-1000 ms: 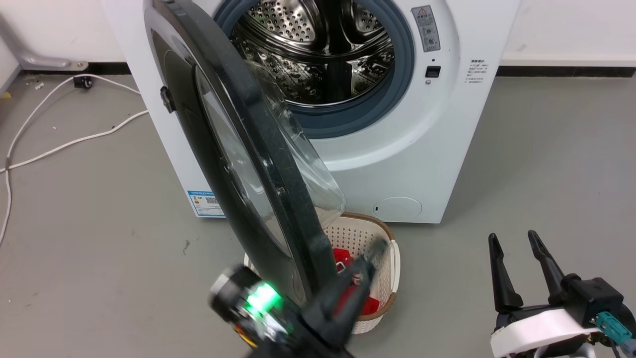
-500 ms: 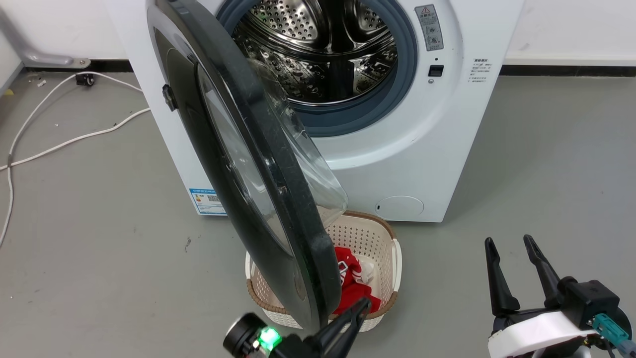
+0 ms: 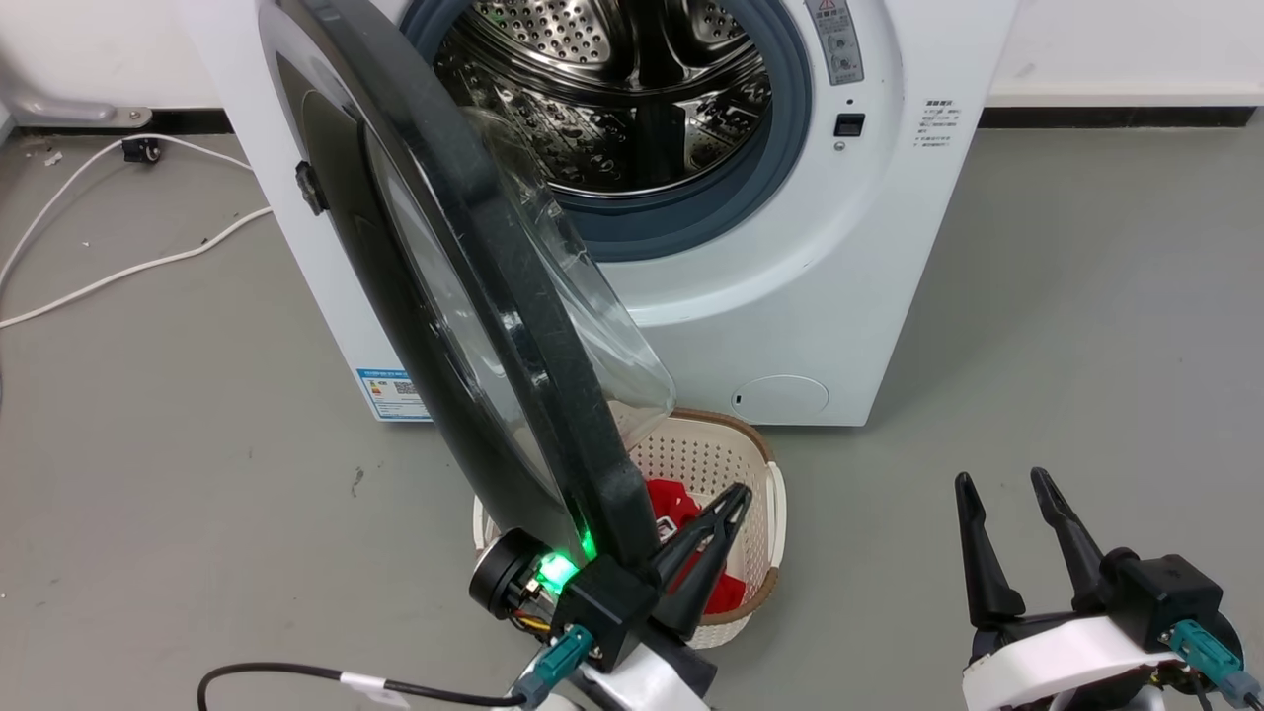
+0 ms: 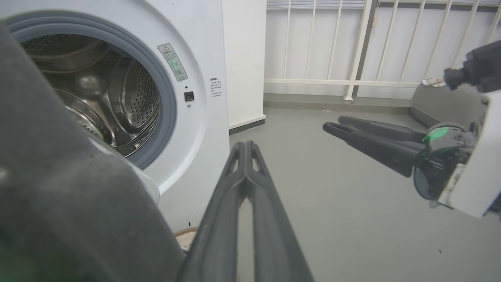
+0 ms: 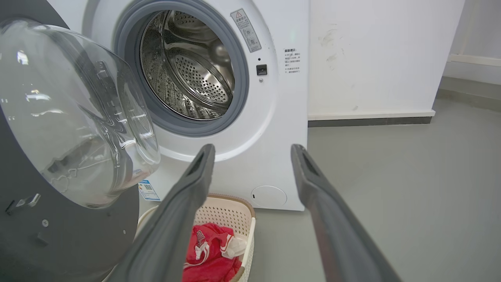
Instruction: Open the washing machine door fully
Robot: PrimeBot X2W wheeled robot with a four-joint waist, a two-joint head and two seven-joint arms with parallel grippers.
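The washing machine door (image 3: 474, 227), a black disc with a clear glass bowl, stands swung out about edge-on to me from the white washing machine (image 3: 820, 296). The steel drum is exposed. My left gripper (image 3: 736, 491) is shut on nothing. It sits low beside the door's bottom rim, on the glass-bowl side, over the basket. In the left wrist view its fingers (image 4: 245, 147) are pressed together, with the door (image 4: 58, 196) a dark blur close on their left. My right gripper (image 3: 1000, 479) is open at the lower right, apart from the door (image 5: 70, 117).
A cream laundry basket (image 3: 760, 474) holding a red garment (image 3: 671, 499) stands on the floor under the door's lower edge. White cables (image 3: 118, 272) trail over the grey floor at the left. A white railing (image 4: 352, 47) runs along the wall beyond the machine.
My left gripper came down beside the door's bottom rim. The head camera shifted a little. The door's angle and my right gripper look unchanged.
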